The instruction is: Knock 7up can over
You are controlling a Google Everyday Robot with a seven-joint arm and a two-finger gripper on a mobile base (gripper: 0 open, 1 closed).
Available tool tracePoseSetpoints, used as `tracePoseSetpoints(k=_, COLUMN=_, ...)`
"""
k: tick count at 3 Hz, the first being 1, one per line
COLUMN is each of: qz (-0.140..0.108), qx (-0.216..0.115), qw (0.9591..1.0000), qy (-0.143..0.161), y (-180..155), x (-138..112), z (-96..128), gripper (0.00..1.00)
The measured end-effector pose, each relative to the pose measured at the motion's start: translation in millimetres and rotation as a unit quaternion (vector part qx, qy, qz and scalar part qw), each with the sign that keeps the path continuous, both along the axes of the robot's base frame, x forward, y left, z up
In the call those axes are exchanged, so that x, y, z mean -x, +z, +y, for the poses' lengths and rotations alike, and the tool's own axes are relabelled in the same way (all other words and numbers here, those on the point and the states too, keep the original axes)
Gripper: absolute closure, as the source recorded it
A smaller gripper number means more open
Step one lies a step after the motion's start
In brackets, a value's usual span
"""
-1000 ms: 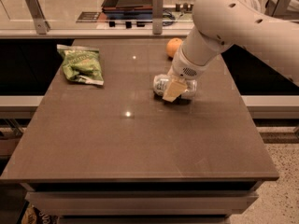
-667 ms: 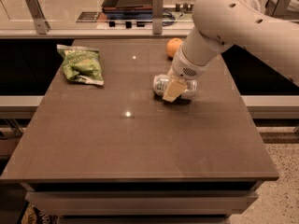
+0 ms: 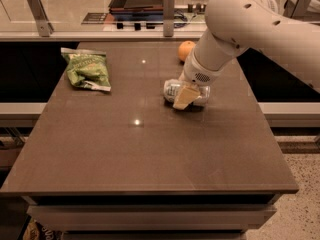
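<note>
The 7up can (image 3: 174,90) lies on its side on the brown table (image 3: 125,149), right of the middle, with its silver end facing left. My gripper (image 3: 186,96) hangs at a tilt over the can from the white arm. One cream finger (image 3: 185,97) rests against the can's front side and covers its middle. The other finger is hidden behind the can and wrist.
A crinkled green snack bag (image 3: 87,69) lies at the table's far left. An orange (image 3: 186,50) sits at the far edge behind the arm. A counter with metal posts (image 3: 168,6) runs behind the table. The floor drops away on the right.
</note>
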State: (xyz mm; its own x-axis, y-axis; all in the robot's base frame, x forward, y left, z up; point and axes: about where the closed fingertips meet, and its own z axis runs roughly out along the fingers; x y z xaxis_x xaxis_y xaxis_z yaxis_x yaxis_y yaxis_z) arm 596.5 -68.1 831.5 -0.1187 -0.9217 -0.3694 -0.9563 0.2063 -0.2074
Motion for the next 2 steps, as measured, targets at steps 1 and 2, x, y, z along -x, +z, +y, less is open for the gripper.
tracePoseSetpoints(k=1, qz=0.0, qx=0.0, qw=1.0, qy=0.001, y=-0.2, x=0.6, z=1.0, gripper=0.0)
tracePoseSetpoints(k=2, qz=0.0, qx=0.0, qw=1.0, qy=0.001, y=-0.2, x=0.6, z=1.0, gripper=0.0)
